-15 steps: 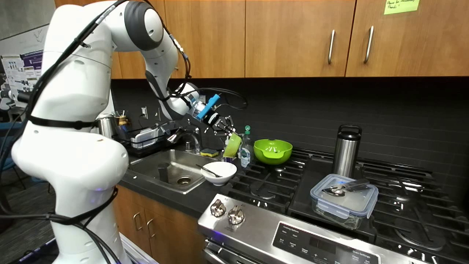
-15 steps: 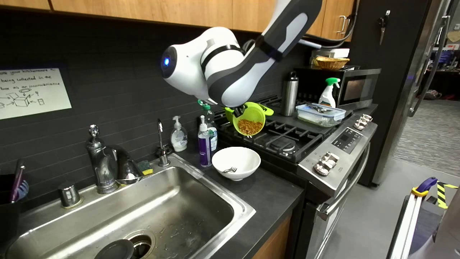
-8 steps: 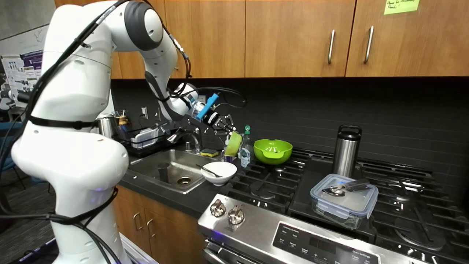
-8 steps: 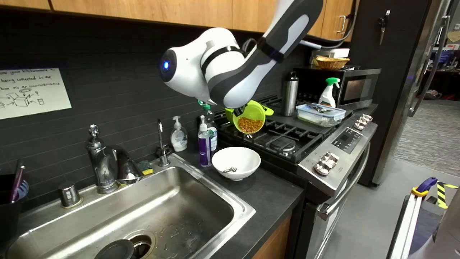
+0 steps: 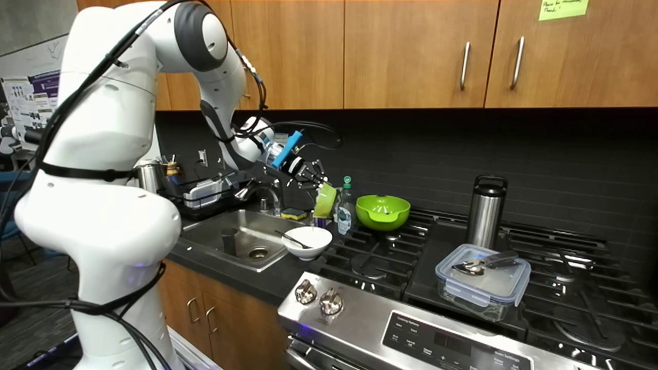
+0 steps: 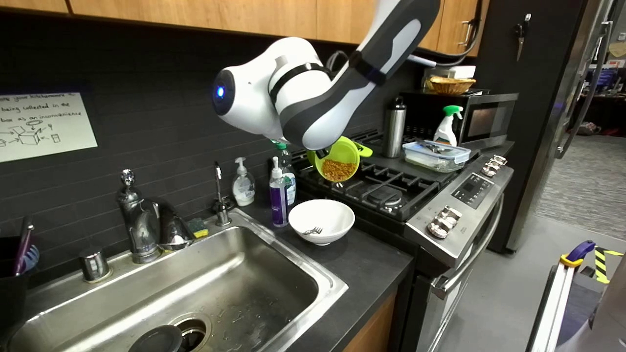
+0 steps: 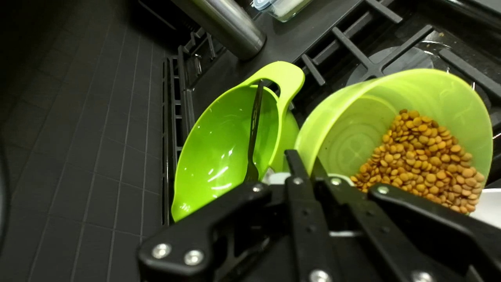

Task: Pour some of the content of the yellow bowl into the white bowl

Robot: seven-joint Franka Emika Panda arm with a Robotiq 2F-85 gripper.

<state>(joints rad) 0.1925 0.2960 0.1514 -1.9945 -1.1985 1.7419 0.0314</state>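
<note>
My gripper (image 7: 304, 158) is shut on the rim of the yellow bowl (image 7: 434, 86), one finger inside and one outside. Tilted sideways, the bowl holds orange-brown lentils (image 7: 422, 160) heaped toward its lower side. In both exterior views the yellow bowl (image 5: 324, 201) (image 6: 346, 152) hangs above and a little beyond the white bowl (image 5: 313, 251) (image 6: 338, 215), apart from it. The white bowl stands upright on the counter with a fork (image 6: 315, 231) inside; no lentils show in it. Only a sliver of the white bowl (image 7: 489, 205) appears in the wrist view. The arm partly covers the gripper (image 6: 324, 152).
A larger green bowl (image 5: 383, 211) with a dark utensil (image 7: 255, 129) inside sits on the stove (image 5: 370, 257). Soap bottles (image 6: 279, 200) stand close to the white bowl, beside the sink (image 6: 244, 274). A steel flask (image 5: 486, 218) and a lidded container (image 5: 483, 277) are farther along.
My gripper and the yellow bowl have hardly moved in both exterior views. The lentils stay inside the tilted bowl, and the white bowl has not moved.
</note>
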